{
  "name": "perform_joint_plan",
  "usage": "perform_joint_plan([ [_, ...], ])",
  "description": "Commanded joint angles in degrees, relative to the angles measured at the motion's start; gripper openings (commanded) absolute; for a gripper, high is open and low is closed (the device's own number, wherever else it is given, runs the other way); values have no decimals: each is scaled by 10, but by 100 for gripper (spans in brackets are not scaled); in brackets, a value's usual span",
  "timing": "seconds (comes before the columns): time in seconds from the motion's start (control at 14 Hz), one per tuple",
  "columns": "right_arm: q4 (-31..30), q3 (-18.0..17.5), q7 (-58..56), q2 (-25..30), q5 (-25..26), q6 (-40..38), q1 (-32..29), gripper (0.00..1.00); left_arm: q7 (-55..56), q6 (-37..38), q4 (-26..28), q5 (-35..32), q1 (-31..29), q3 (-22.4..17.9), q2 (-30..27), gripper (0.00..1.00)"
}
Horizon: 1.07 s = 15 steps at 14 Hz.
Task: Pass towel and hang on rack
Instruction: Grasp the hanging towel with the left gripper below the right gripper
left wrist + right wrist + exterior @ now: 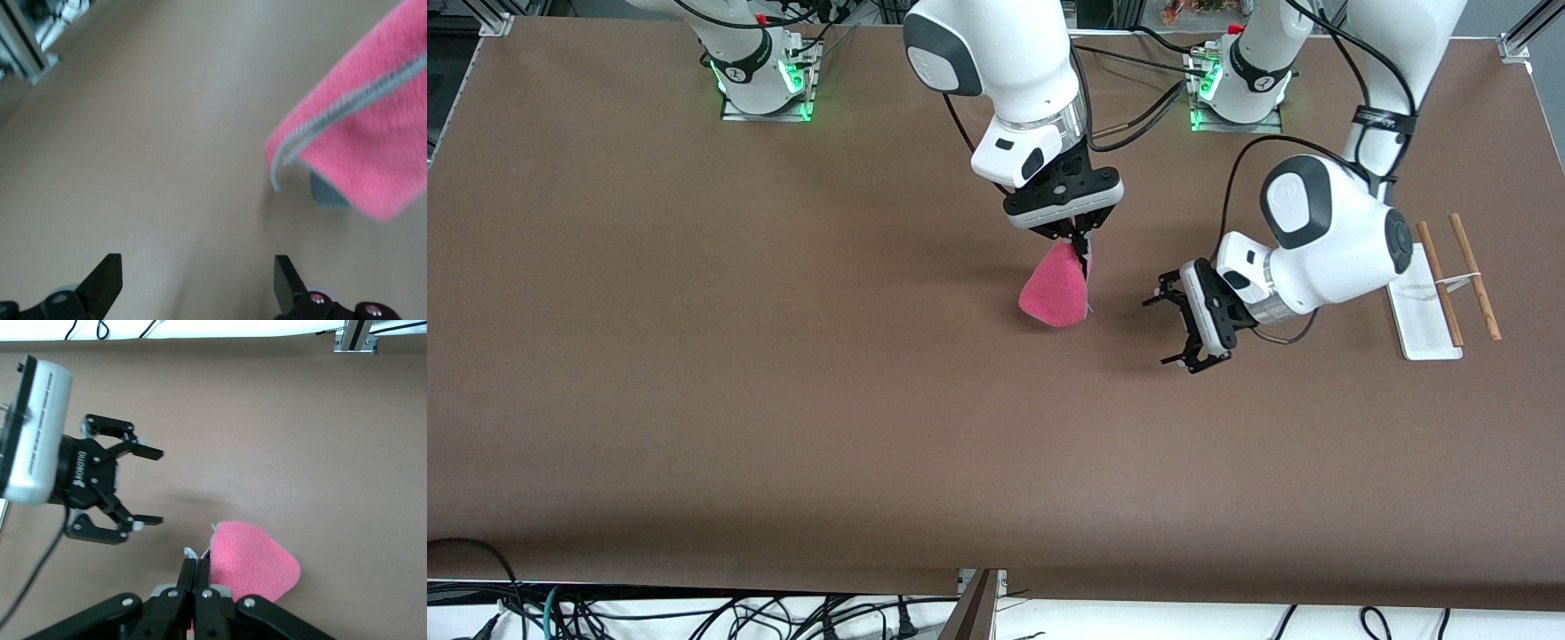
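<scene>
The right gripper is clamped on the towel, which hangs over the table well apart from the rack. Between towel and rack, the left gripper hovers with fingers spread, holding nothing.

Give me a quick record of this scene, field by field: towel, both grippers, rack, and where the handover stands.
towel: pink, hanging from the right gripper above the table's middle
right gripper: shut on the towel's top edge, pointing down
left gripper: open, turned sideways toward the towel, apart from it
rack: white base with two brown rods, on the table at the left arm's end, nothing on it
table: brown
handover: not yet done; only the right gripper holds the towel
</scene>
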<state>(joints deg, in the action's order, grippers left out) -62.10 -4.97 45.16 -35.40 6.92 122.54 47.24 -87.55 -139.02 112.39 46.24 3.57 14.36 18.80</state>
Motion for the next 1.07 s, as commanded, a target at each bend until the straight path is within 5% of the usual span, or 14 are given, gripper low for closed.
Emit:
perform_joint_plan([
  [0.0,20,4,8,-9,-2,-1,5,0,-124,-63,25,116,-2,29,18,100],
  [0.57,20,4,6,-9,-2,-1,5,0,-376,-72,29,406,24,40,53,100],
  [0.79,20,4,4,-9,-2,-1,5,0,-409,-71,33,446,33,41,52,99],
  [1.0,20,4,-1,-9,-2,0,5,0,-410,-71,30,448,38,49,51,73],
])
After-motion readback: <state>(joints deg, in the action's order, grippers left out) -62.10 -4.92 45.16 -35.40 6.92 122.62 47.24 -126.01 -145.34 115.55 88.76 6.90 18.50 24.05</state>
